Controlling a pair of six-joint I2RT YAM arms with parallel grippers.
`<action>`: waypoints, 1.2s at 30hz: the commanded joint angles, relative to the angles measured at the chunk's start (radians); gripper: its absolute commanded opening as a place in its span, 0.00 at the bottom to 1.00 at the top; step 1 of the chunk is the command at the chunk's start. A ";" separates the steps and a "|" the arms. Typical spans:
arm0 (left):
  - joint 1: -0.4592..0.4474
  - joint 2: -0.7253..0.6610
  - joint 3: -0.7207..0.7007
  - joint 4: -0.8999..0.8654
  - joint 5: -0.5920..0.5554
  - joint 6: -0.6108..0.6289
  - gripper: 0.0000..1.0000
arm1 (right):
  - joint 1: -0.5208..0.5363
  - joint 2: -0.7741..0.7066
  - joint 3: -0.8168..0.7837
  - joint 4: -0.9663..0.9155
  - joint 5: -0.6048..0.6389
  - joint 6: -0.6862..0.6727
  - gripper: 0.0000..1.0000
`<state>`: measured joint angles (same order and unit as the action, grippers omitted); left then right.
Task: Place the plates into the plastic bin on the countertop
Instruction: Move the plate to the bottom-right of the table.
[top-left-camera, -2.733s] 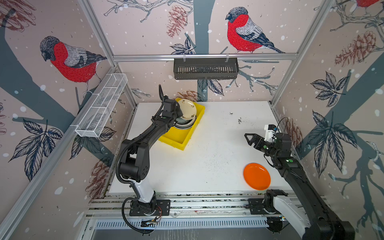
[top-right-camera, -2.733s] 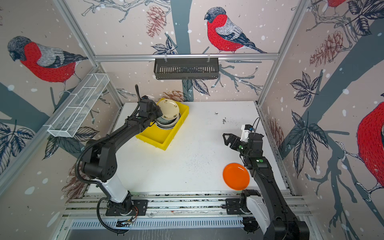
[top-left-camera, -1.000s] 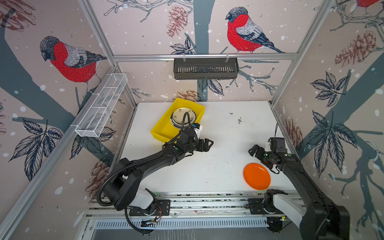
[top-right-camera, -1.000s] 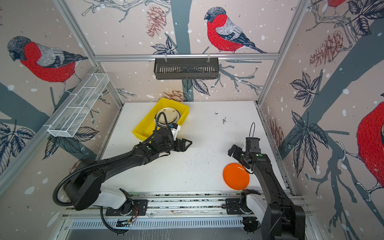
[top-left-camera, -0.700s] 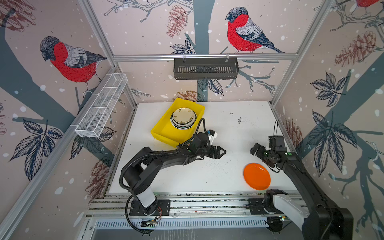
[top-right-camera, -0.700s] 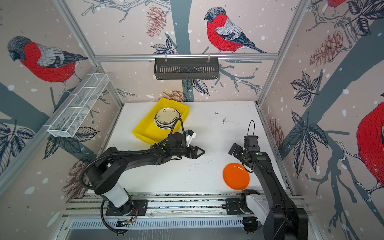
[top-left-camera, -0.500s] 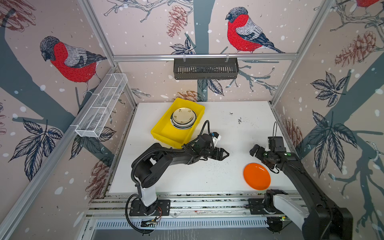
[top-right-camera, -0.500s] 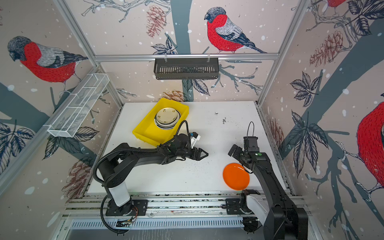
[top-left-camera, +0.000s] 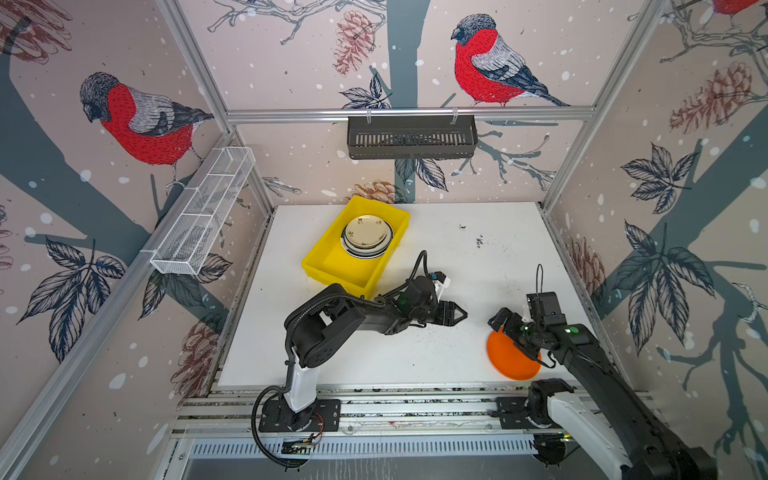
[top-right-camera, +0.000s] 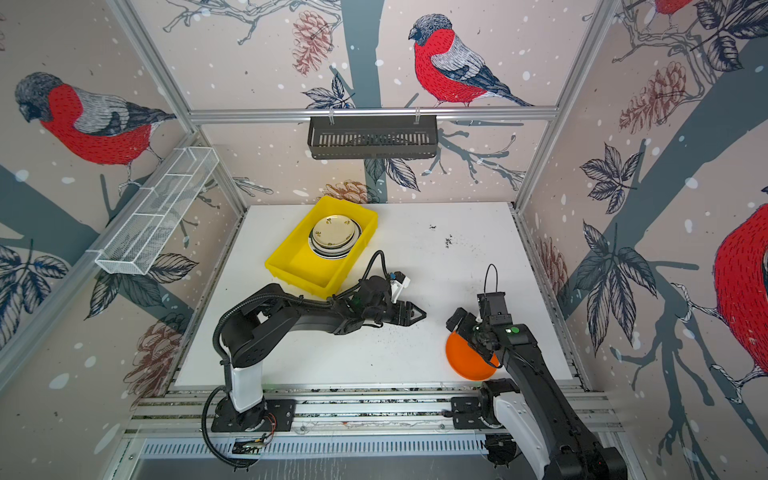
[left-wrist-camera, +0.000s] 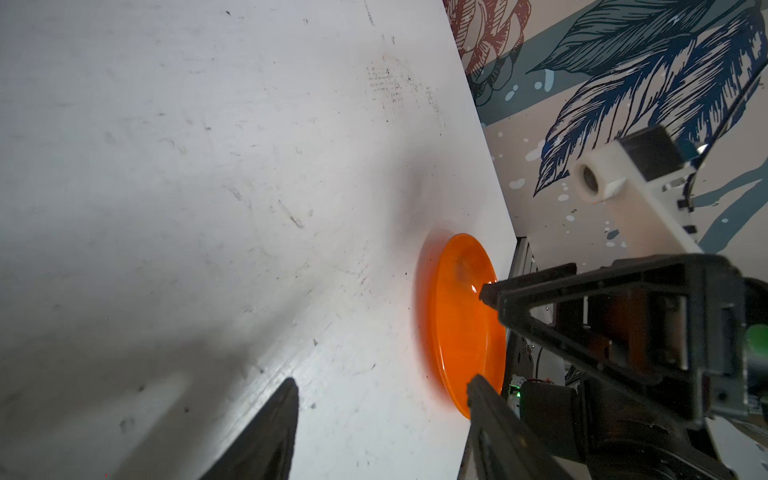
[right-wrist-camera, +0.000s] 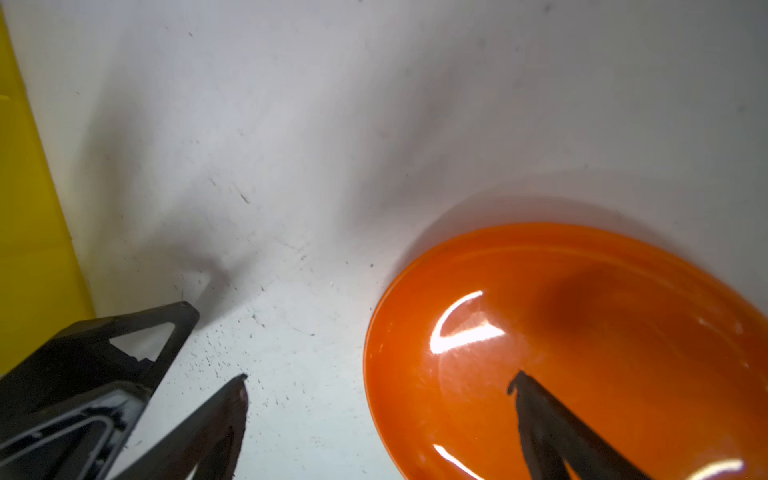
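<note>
Left claw (top-left-camera: 462, 316) advanced toward glossy orange plate (top-left-camera: 509, 366), half-open, empty; right claw (right-wrist-camera: 380, 379) wide, empty.

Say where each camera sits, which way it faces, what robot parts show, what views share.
Top views: high in front, looking down on the countertop; arms, left gripper, right gripper show.
Left wrist: on that arm, faces the orange plate; both grippers show.
Right wrist: on its arm, looks down on the plate; both grippers show.
Shared: the plate, everywhere.
</note>
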<state>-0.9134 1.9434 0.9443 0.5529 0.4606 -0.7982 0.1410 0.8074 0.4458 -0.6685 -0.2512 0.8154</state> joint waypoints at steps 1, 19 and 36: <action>-0.001 0.004 -0.007 0.069 -0.020 -0.035 0.65 | 0.018 0.002 -0.030 0.054 -0.036 0.051 1.00; 0.038 -0.079 -0.076 0.025 -0.091 -0.010 0.77 | 0.058 0.095 -0.100 0.299 -0.094 0.109 1.00; 0.039 -0.096 -0.098 0.017 -0.110 -0.016 0.78 | 0.055 0.226 -0.083 0.454 -0.119 0.096 1.00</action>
<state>-0.8742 1.8515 0.8467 0.5571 0.3630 -0.8127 0.1989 1.0229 0.3679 -0.2119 -0.3878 0.9119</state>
